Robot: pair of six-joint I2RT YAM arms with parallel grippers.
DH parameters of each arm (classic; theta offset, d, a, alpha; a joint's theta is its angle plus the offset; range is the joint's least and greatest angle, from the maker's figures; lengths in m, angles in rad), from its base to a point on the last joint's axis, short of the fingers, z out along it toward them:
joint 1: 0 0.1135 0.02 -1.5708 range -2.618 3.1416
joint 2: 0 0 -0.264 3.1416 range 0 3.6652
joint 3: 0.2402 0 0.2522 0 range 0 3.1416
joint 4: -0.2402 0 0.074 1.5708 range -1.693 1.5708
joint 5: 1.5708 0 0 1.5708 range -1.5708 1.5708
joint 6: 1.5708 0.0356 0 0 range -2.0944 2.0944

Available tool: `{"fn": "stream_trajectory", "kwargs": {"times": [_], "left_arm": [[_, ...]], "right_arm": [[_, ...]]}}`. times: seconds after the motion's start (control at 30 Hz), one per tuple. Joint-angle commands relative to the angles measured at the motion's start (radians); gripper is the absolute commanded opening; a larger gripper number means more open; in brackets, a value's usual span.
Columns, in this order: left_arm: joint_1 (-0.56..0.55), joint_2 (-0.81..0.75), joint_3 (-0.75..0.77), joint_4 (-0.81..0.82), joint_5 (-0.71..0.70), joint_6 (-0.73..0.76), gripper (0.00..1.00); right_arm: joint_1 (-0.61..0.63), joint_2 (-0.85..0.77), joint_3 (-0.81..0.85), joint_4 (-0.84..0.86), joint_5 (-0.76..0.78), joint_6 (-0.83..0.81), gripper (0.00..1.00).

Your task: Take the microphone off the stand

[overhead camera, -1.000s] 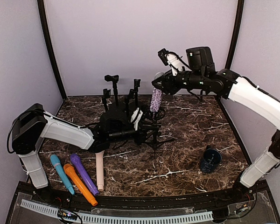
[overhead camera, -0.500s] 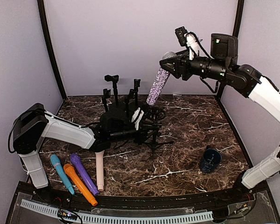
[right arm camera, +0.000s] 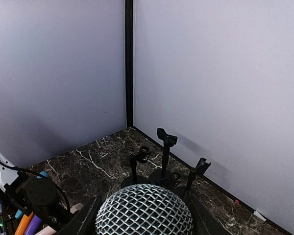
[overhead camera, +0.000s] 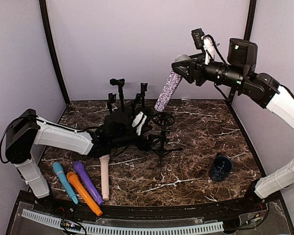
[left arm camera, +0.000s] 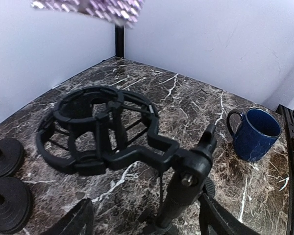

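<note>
Change, microphone: the glitter-covered microphone (overhead camera: 167, 91) sits slightly higher and further right than half a second ago; its tail end now hangs clear above the shock-mount stand (overhead camera: 162, 120).
Change, left arm: it has drawn back to the left, so I see the stand's round cradle unobstructed.
Right gripper (overhead camera: 182, 67): clenched on the microphone's mesh head (right arm camera: 144, 215), a finger on each side, holding it tilted in the air.
Left gripper (left arm camera: 144, 220): released, fingers spread, the stand's post between them and touching neither.
Stand: upright on the marble table (overhead camera: 196, 127), cradle empty.
Table, near left: blue (overhead camera: 64, 182), orange (overhead camera: 83, 193), purple (overhead camera: 88, 182) and pale pink (overhead camera: 104, 176) microphones lie side by side.
Table, right: a dark blue mug (overhead camera: 220, 167), well apart from the stand.
</note>
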Motion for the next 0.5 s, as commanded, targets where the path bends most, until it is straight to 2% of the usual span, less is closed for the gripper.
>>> {"fn": "stream_trajectory", "kwargs": {"times": [0.0, 0.13, 0.27, 0.37, 0.47], "left_arm": [[0.005, -0.185, -0.078, -0.054, -0.072, 0.056, 0.77], [0.007, -0.340, -0.166, -0.117, -0.169, 0.063, 0.82], [0.035, -0.495, -0.173, -0.354, -0.206, 0.079, 0.85], [0.155, -0.610, -0.163, -0.473, -0.124, 0.052, 0.87], [0.309, -0.660, -0.127, -0.604, 0.011, 0.040, 0.88]], "right_arm": [[-0.008, -0.013, 0.011, 0.108, -0.049, 0.043, 0.18], [-0.008, 0.015, 0.047, 0.060, -0.141, 0.073, 0.18], [-0.008, 0.069, 0.114, -0.048, -0.307, 0.103, 0.18], [-0.004, 0.111, 0.154, -0.143, -0.383, 0.120, 0.19], [0.022, 0.160, 0.184, -0.223, -0.432, 0.140, 0.19]]}}
